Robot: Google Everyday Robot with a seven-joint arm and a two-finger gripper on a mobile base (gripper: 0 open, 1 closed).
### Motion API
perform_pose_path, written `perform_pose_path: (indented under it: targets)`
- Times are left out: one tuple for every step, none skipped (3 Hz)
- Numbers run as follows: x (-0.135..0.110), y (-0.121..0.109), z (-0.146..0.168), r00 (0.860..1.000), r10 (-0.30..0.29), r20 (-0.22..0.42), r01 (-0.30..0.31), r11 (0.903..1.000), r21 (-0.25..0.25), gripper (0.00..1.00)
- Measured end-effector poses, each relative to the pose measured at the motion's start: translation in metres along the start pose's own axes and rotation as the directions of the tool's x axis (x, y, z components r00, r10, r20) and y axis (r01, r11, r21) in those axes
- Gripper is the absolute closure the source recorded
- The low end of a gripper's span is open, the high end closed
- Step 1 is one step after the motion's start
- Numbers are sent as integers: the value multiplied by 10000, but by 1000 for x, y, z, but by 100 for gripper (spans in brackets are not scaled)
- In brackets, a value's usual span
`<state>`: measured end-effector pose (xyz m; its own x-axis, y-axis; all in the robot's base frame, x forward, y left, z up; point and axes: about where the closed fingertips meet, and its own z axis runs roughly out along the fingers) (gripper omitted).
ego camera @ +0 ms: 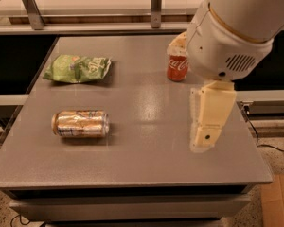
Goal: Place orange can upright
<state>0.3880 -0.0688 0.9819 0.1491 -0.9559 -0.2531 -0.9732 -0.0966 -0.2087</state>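
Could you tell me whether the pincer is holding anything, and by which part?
Nothing: the pincer hangs empty over the table at right; the orange can lies apart.

White rounded arm (229, 32), vent slots (240, 63), tan ring; cream boxy tool (203, 143) above table (146, 164) right side.

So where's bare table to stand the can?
Bare: the centre, between the orange can on its side and the claw over the right side; the front strip of the table; the back gap between chip bag and red can. Crowded: back right, arm overlapping the red can.
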Motion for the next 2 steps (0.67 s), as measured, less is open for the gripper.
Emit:
perform_pose_path:
  targets:
    - [-55,16,3,9931,-1170,-63,1171,9926,318,0]
    - [-56,16,3,9930,-1179,-67,1180,9924,338,0]
